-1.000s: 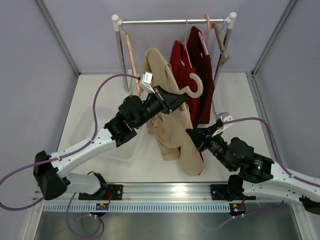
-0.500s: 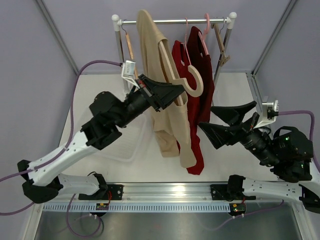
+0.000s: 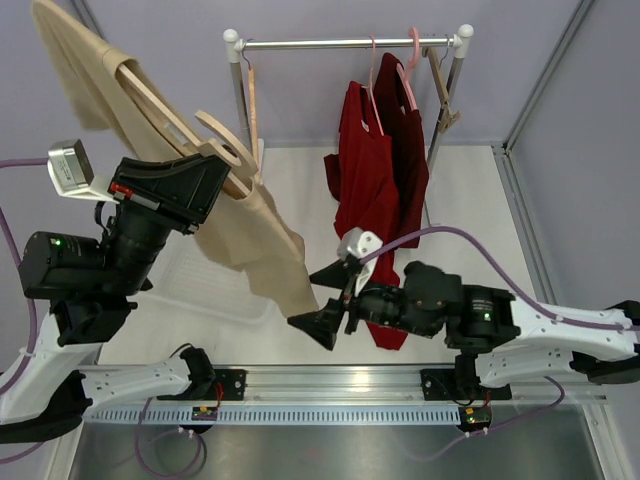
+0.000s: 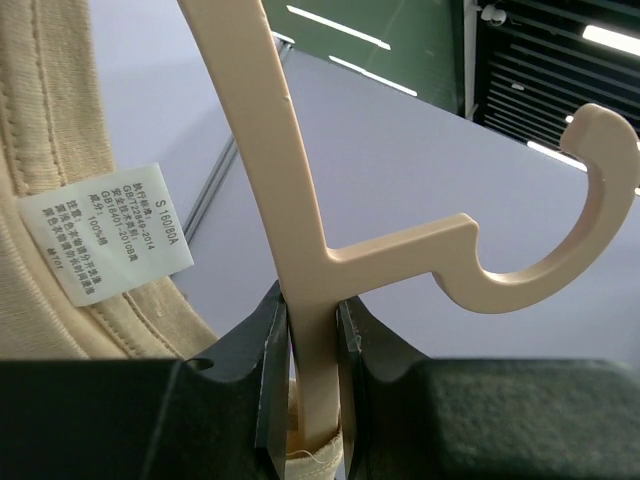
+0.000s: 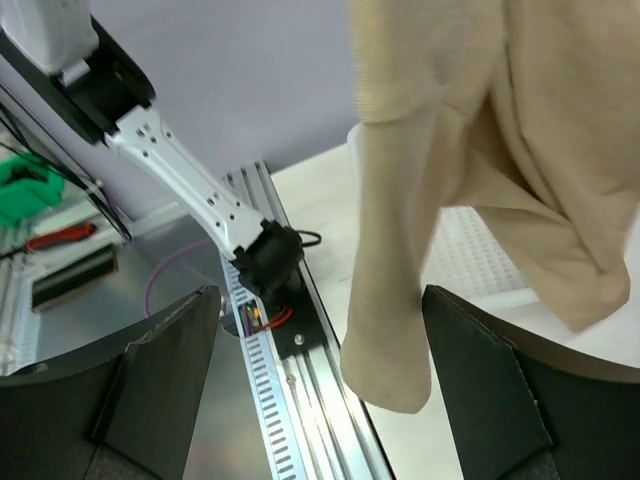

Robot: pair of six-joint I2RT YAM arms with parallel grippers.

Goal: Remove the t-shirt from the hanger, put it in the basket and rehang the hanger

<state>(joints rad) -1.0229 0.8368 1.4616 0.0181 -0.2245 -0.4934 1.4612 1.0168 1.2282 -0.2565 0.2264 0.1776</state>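
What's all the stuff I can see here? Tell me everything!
t-shirt: one, beige, draped on the hanger, raised at left
hanger: one, beige, inside the t-shirt
label: one, white, in the t-shirt's collar
red garments: apparently two, hanging on the rack
pink hangers: two, holding the red garments
wooden hangers: two, empty, at the rack's ends
rack: one, metal rail, at the back of the table
tray: one, white, on the table
table: one, white
left gripper: black, clamped on the hanger
right gripper: black, open, by the t-shirt's lower edge
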